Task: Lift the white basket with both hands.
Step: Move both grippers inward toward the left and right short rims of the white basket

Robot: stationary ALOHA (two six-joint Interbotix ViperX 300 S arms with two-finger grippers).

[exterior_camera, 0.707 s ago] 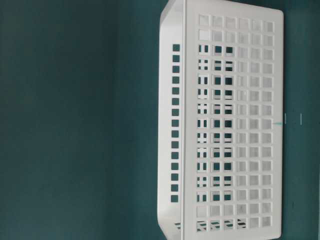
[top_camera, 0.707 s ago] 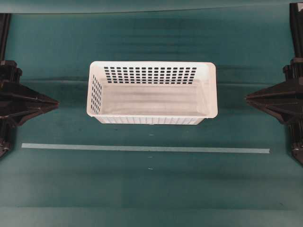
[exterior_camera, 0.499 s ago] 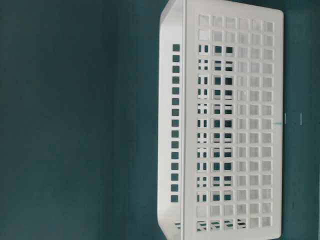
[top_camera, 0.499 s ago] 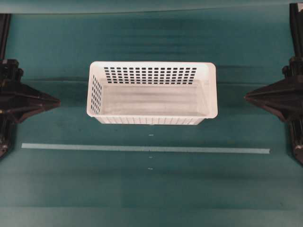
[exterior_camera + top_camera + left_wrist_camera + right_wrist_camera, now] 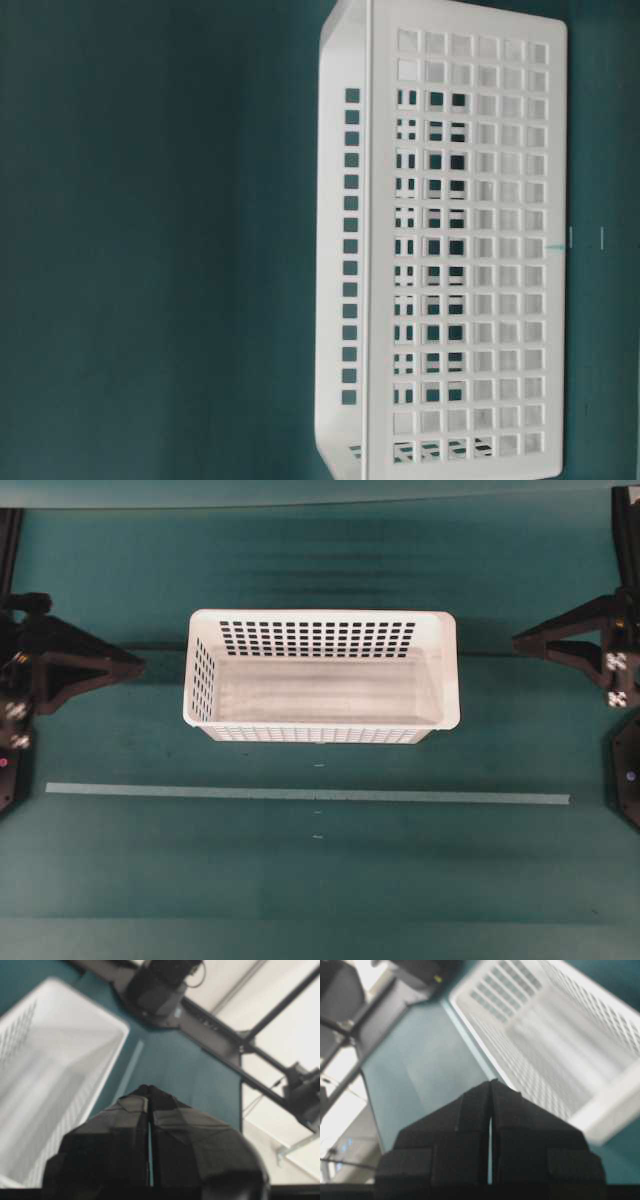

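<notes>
The black skeletal left tool (image 5: 135,664) points inward from the left edge, jaws pressed together. The matching black right tool (image 5: 520,640) points inward from the right, likewise closed.

both arms are matte black; each left claw (image 5: 135,664) and right claw (image 5: 520,640) tapers to a wedge, with small white square markers on the wrists.

The basket (image 5: 322,676) is plain white, its walls patterned with rows of small rectangular slots. It stands on a dark teal worktop (image 5: 320,880) crossed by a pale tape strip (image 5: 300,794). Both the left gripper (image 5: 135,664) and right gripper (image 5: 520,640) are black.
</notes>
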